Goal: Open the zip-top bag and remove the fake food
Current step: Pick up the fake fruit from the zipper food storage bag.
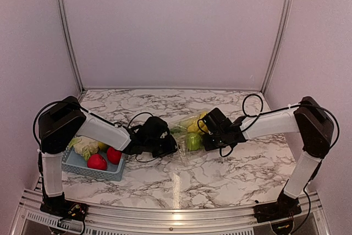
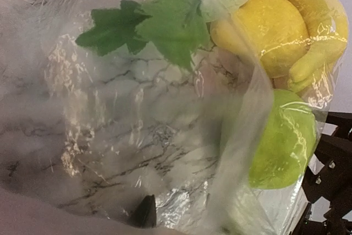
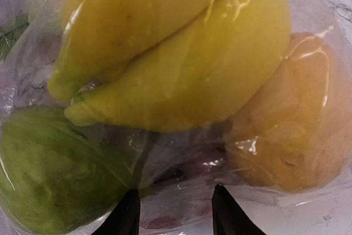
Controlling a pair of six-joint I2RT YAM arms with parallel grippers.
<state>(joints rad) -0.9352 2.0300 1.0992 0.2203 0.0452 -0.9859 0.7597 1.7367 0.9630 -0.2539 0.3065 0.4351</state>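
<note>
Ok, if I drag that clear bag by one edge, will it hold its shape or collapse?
Probably floppy: the zip-top bag is thin, creased film, so a pulled edge would likely stretch out before the load follows. The bananas, green pear and orange bunch at one end, so it may hang lopsided.

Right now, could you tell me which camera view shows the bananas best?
The right wrist view: the bananas fill much of the upper half of the frame, close up through the bag. The left wrist view catches only a curved part at its upper right; the top view shows just a small yellow patch.
</note>
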